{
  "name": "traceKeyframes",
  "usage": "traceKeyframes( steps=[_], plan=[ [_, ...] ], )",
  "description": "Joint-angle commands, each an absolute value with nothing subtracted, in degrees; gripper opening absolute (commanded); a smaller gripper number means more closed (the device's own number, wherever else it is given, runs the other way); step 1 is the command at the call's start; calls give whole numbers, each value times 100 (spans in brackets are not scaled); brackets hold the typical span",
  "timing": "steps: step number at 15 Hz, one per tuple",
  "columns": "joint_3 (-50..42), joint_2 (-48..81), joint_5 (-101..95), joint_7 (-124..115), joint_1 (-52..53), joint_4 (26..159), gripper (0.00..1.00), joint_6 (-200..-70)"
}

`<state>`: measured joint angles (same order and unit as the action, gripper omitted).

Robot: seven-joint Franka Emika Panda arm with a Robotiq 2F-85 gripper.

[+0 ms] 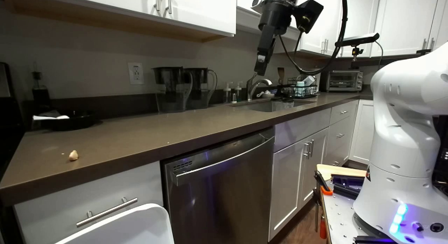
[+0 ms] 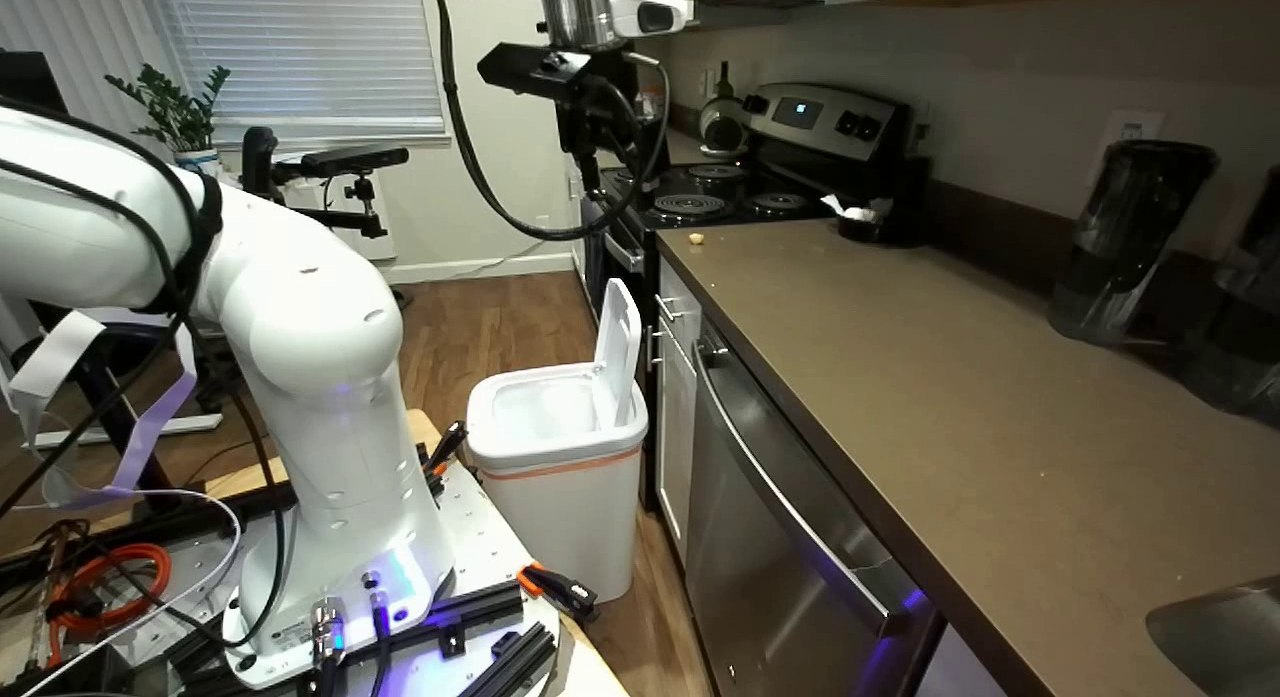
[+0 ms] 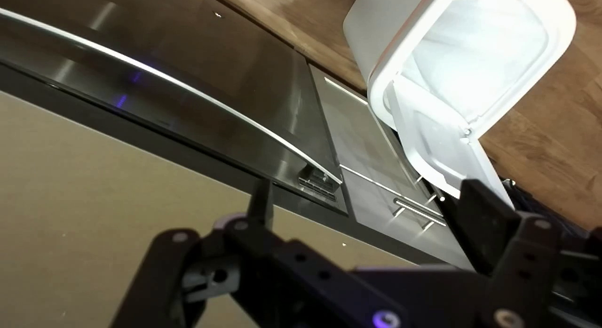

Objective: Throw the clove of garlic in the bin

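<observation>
The clove of garlic (image 1: 73, 155), a tiny cream-tan lump, lies near the end of the brown countertop (image 1: 140, 135); I can pick it out in both exterior views. At its twelve o'clock I see a black dish (image 1: 78, 123) with something white (image 1: 52, 117) across it. From the clove, between four and five o'clock and below the countertop's edge, stands a raised white lid (image 1: 143, 226); in an exterior view I find it hinged on the bin (image 2: 565, 537), at the garlic's seven o'clock. Two pitchers (image 1: 169, 91) stand side by side at two o'clock from the garlic. Then comes my gripper (image 1: 259, 69), hanging in the air and pointing downward, well above the countertop and apart from the clove. My wrist view shows its fingers (image 3: 487, 215) spread wide from each other, and the open mouth of the bin at two o'clock. At the gripper's six o'clock lies the sink (image 1: 262, 105), at four the dish rack (image 1: 301, 91), at three the toaster oven (image 1: 343, 80), and between four and five the arm's white base (image 1: 395, 195).
</observation>
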<state>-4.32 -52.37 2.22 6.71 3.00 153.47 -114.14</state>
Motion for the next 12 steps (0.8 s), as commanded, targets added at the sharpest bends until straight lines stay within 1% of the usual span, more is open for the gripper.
traceKeyframes(
  steps=[1,6,12],
  plan=[
    [-232,-4670,280,783,516,14971,100,-11689],
    [-6,-3666,258,875,843,14245,100,-12101],
    [141,-1854,206,952,909,12811,100,-12140]
  ],
)
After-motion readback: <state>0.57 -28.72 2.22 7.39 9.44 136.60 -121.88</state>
